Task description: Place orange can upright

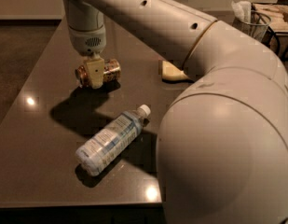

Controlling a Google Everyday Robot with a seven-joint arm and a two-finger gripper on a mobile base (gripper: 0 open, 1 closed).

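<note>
We find the orange can [111, 70] lying on its side at the far left of the table [45, 167], its length running left to right. The gripper [94, 75] points straight down over the can's middle, set across its body; we judge this suits lifting and turning it upright. Whether the gripper has closed on the can, we cannot tell. A water bottle [112, 139] lies on its side, nearer and apart, outside the working area.
</note>
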